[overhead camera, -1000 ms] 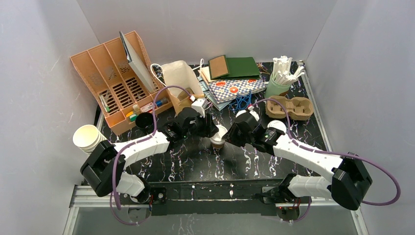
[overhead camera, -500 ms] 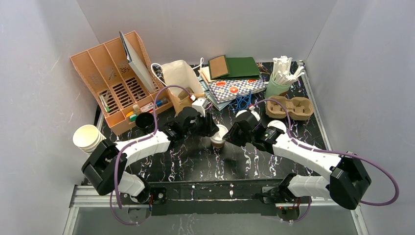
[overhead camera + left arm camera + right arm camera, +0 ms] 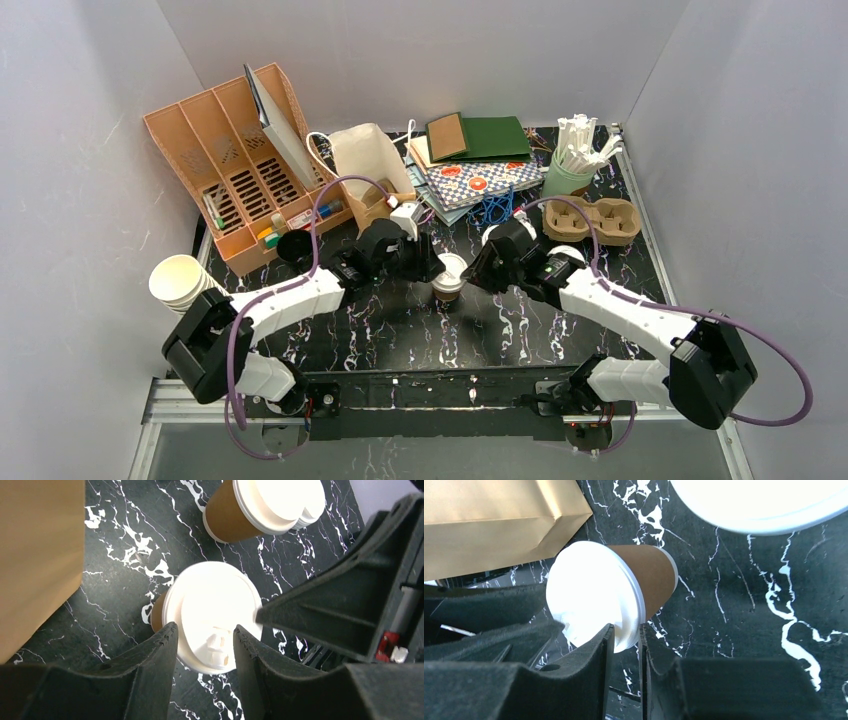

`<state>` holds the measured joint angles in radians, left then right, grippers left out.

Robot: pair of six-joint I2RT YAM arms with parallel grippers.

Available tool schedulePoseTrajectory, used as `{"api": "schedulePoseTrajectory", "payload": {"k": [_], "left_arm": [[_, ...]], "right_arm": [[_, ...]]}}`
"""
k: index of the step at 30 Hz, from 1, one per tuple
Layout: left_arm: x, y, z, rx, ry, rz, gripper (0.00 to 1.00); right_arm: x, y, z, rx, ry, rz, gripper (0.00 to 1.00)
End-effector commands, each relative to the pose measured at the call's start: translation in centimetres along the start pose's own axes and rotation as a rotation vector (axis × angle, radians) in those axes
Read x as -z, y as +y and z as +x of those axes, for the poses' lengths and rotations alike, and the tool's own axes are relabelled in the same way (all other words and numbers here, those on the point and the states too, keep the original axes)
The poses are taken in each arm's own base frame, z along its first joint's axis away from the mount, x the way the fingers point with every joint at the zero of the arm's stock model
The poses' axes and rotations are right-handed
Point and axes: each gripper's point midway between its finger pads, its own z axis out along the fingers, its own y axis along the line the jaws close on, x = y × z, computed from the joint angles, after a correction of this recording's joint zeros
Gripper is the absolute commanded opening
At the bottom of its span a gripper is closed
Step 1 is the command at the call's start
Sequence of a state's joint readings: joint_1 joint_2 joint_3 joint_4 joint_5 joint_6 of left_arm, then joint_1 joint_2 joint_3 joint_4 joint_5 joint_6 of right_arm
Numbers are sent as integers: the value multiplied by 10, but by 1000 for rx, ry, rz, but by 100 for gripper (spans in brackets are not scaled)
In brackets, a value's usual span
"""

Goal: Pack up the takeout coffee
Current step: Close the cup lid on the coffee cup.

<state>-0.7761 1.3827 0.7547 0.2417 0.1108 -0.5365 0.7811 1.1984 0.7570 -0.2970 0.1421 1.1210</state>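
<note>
One takeout coffee [image 3: 447,284], a tan cup with a white lid [image 3: 212,612], stands mid-table between both grippers. My left gripper [image 3: 204,632] hovers over the lid with its fingers partly open. The lid is wider than the gap, and nothing is gripped between them. From the other side, my right gripper [image 3: 626,632] is shut on the lid's rim [image 3: 629,630]; the tan cup wall [image 3: 651,575] shows beyond. In the top view the left gripper [image 3: 428,268] and right gripper [image 3: 472,272] flank the cup. A second lidded coffee [image 3: 566,256] stands by the right forearm.
A brown paper bag [image 3: 365,160] stands open behind the left gripper. A pulp cup carrier [image 3: 590,220] sits at back right, beside a green cup of stirrers [image 3: 570,165]. An orange organizer [image 3: 235,170], a black cup [image 3: 293,247] and stacked cream cups [image 3: 178,282] are on the left.
Both grippers and the cup between them have stayed about where they were. The left jaws have narrowed a little. The right jaws stay shut on the lid's rim.
</note>
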Motion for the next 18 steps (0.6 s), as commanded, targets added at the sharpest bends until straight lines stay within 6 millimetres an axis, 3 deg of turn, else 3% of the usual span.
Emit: {"api": "schedulePoseTrajectory", "payload": {"k": [1,12,18], "left_arm": [[16,-11,-1,18,35,25,43],[29,-25,9,68,86,85,43],[43,-11,-2,34,77,-35,45]], "right_arm": [[1,13,-10,55,19,-37,32],[-1,13,-32,147,4,-4,35],[7,18,-36,199,-1,-15,42]]}}
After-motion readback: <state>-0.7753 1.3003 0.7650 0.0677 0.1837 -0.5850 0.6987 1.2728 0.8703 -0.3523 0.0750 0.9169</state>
